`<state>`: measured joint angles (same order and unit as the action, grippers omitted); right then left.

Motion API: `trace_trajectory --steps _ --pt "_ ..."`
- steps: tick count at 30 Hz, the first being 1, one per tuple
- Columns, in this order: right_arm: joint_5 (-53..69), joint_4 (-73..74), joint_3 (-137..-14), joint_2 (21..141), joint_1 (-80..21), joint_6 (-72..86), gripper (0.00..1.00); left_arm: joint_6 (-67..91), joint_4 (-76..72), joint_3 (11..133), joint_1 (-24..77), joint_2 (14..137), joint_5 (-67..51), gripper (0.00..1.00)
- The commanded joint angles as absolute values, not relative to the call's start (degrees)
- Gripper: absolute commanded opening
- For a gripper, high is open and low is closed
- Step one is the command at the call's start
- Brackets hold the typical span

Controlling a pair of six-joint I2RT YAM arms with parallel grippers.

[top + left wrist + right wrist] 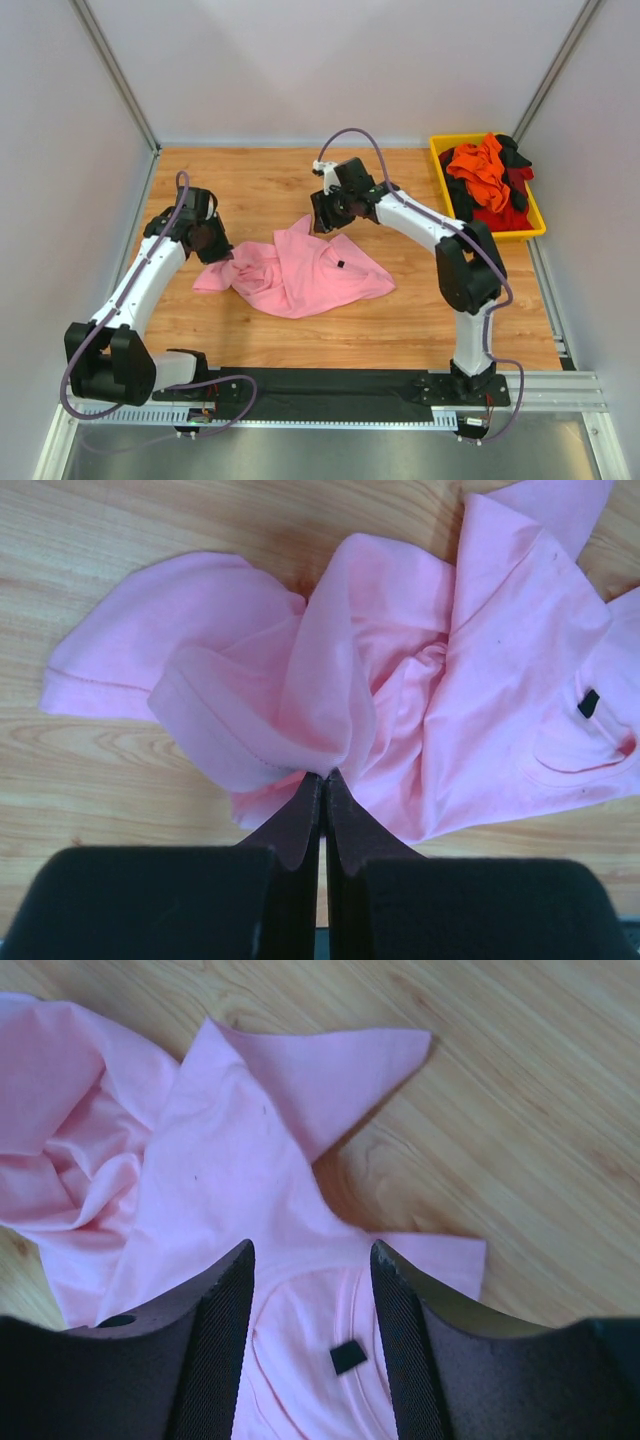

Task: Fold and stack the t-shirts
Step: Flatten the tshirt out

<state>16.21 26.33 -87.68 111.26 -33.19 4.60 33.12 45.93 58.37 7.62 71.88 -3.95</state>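
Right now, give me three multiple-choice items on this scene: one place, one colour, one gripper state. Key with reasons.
1. Where on the table is the yellow bin?
A. near left corner
B. far right corner
C. between the arm bases

2. What colour is the t-shirt lying on the table?
A. light pink
B. black
C. green

3. How is the left gripper?
A. open above bare wood
B. out of every view
C. shut on a fold of the t-shirt

Key:
1 B, the top view shows the bin at the table's far right corner.
2 A, the cloth spread between the arms is light pink.
3 C, the left wrist view shows the jaws pressed together with pink cloth pinched between them.
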Motion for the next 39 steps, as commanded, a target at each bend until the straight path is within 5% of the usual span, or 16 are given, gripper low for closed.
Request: trace_trajectory --steps 1,17,18,22,30,39 --pt "22.3 27.6 -94.6 116.4 -33.7 1.7 0.52 33.0 43.9 58.3 7.2 72.2 -5.2 0.00" --pt "26.5 28.7 -96.8 124.9 -34.0 -2.5 0.49 33.2 41.2 57.7 6.9 75.8 -6.1 0.00" --pt "26.4 28.7 -96.5 124.6 -33.9 -2.6 0.46 33.1 41.1 57.7 6.9 75.8 -6.1 0.00" --pt "24.3 28.1 -94.0 120.8 -33.9 -2.4 0.00 33.1 40.2 57.7 6.4 77.5 -5.1 0.00" --pt "3.3 36.0 -86.1 104.7 -33.8 6.5 0.00 32.3 44.1 62.2 3.9 83.7 -1.8 0.00" --pt "-5.1 43.6 -54.8 84.6 -32.5 21.1 0.00 31.1 46.1 60.8 3.8 83.9 -1.8 0.00"
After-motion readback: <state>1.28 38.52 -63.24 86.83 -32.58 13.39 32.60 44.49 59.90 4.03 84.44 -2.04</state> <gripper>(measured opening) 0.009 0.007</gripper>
